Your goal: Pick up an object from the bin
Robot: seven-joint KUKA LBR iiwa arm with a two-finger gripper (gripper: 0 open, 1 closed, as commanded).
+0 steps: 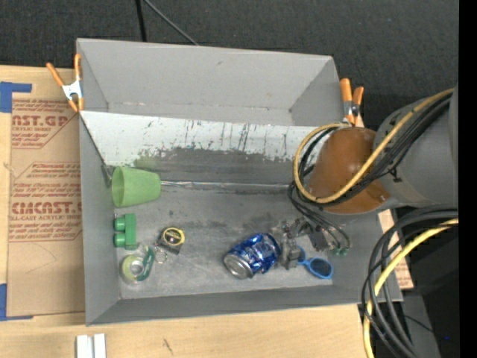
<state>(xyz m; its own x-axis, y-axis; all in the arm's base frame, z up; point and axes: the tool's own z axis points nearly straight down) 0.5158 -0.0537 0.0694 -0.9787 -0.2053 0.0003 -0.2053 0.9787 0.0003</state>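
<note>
Claw (309, 237) hangs low over the right front of the grey bin (223, 88), and we cannot tell whether it is released or clenched. We see a crushed blue can (252, 254) lying just left of it and a small blue ring (319, 267) beside it toward the front; a green cup (136, 186) lies well apart at the left.

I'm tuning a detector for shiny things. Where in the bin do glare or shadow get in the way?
Camera view: the crushed blue can throws bright glints off its metal; the bin floor looks shaded under the arm's orange cover, which darkens the gripper there; the green cup at the left is evenly lit.
</note>
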